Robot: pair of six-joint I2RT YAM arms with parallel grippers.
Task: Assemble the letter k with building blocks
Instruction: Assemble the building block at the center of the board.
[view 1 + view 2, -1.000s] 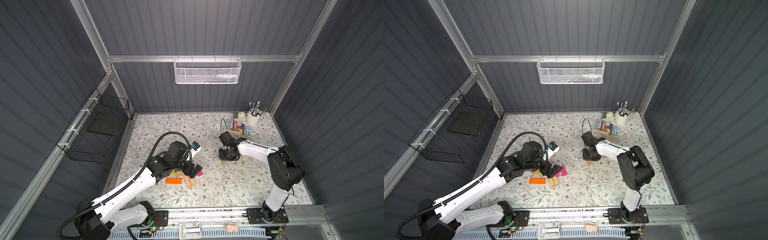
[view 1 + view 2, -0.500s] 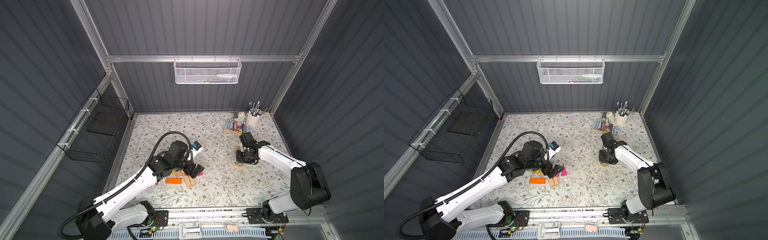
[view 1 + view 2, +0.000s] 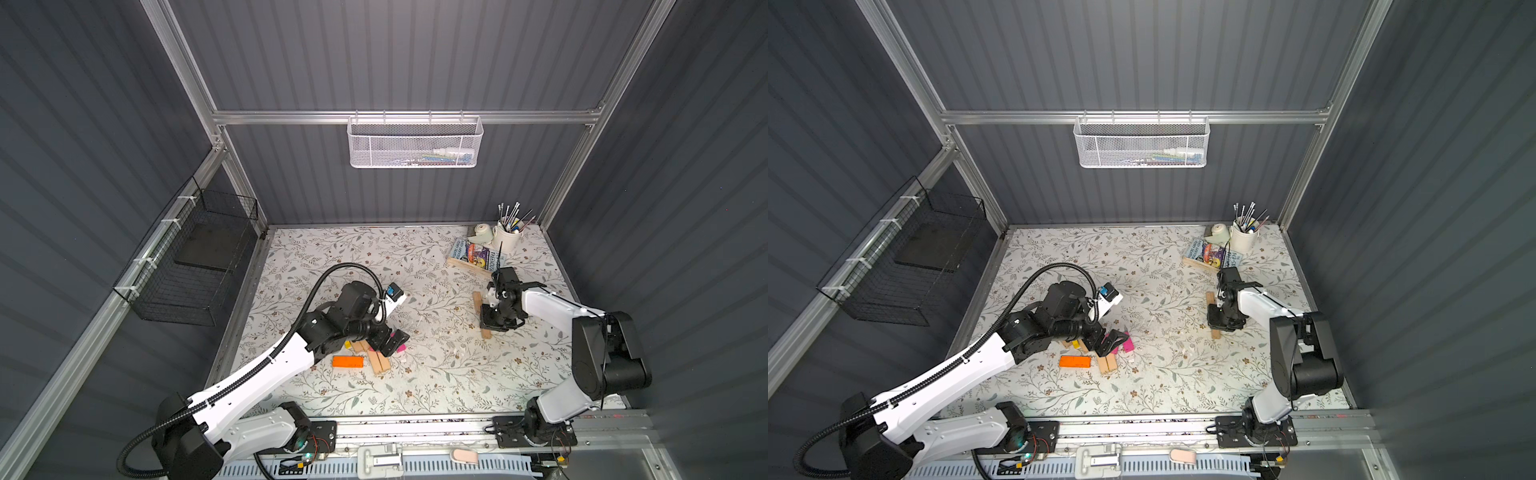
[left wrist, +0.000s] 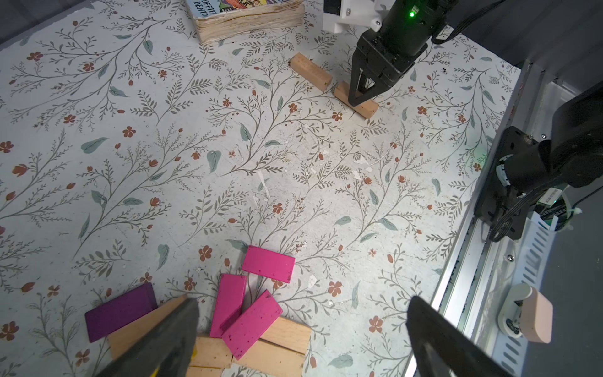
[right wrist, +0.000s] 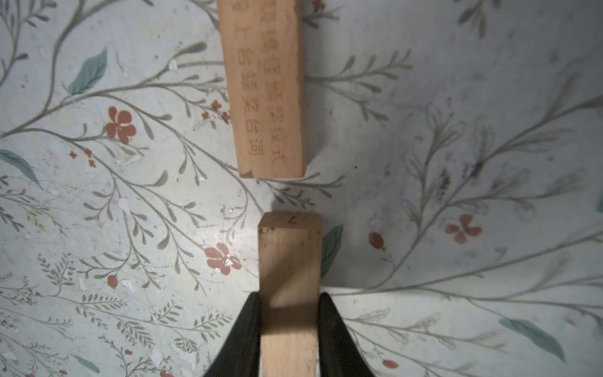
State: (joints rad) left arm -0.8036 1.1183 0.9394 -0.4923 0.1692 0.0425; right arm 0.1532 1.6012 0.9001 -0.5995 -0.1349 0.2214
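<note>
One block: inscription right-wrist only.

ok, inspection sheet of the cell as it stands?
Surface: floral mat, white flecks.
Job's things: held tan block in line with lying tan block, gap between; pile of magenta, purple, tan blocks; orange block beside it.
Clutter: book tray, brush cup, tape roll in far corner.
Grippers: left gripper open over pile; right gripper shut on held tan block.
Cables: black conduit loops above left arm.
Surroundings: white mesh basket on back rail; black wire basket on side wall.
</note>
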